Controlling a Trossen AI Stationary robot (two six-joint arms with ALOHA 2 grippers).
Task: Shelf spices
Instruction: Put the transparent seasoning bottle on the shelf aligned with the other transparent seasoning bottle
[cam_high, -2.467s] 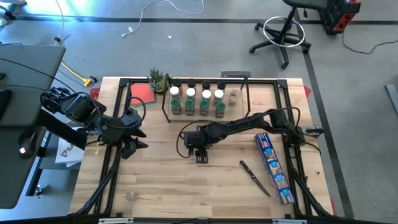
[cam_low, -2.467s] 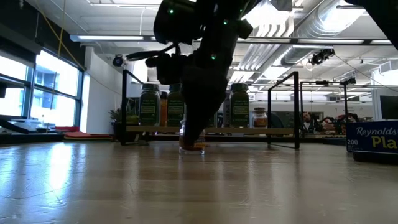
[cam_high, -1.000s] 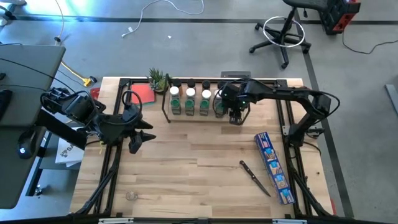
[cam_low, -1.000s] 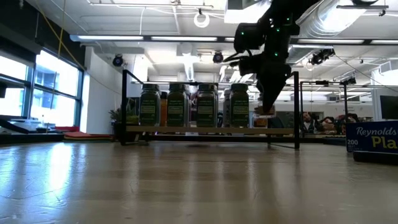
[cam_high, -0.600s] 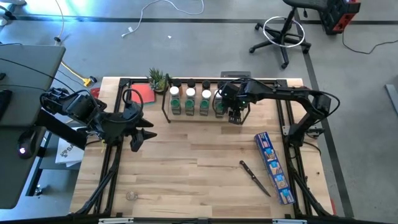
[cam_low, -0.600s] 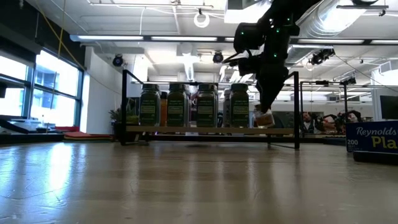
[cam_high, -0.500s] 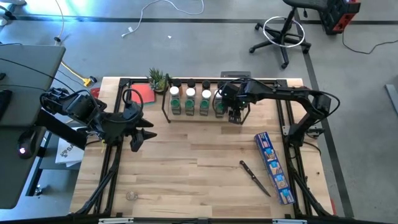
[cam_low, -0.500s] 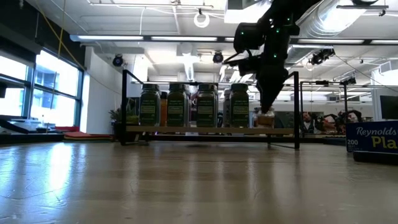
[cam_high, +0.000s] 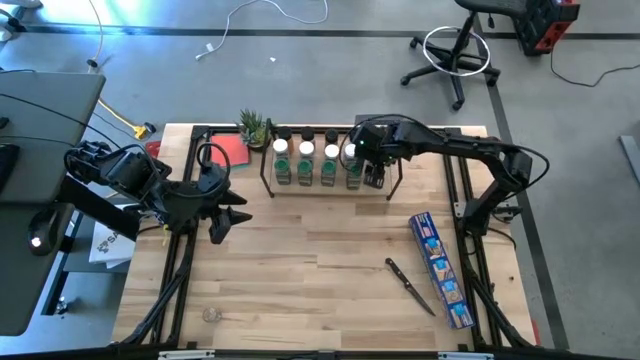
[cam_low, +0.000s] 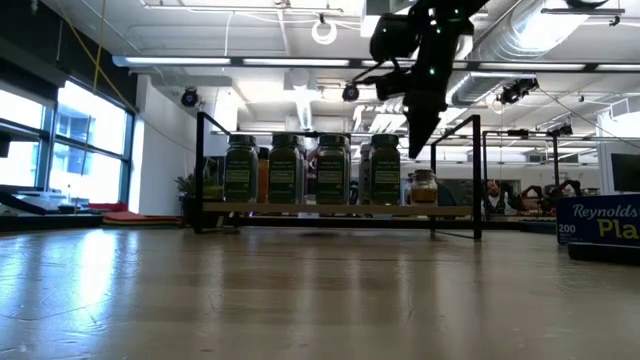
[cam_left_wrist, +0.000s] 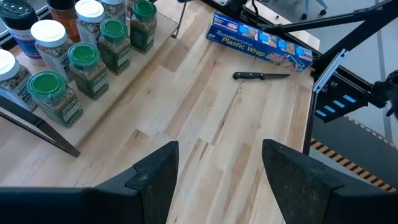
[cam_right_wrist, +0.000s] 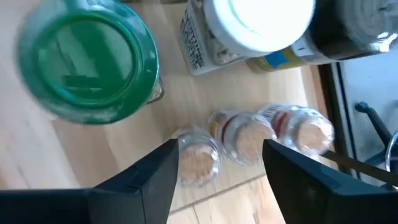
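My right gripper (cam_right_wrist: 217, 180) hangs open and empty above the shelf (cam_high: 385, 190). The small jars (cam_right_wrist: 249, 140) look light, slippery; hold their sides.

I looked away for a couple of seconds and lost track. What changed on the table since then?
The right hand carried a small clear-capped jar from mid-table to the right end of the shelf, set it down, opened and has lifted clear above it. The left hand stayed open at the table's left; the blue box and knife did not move.
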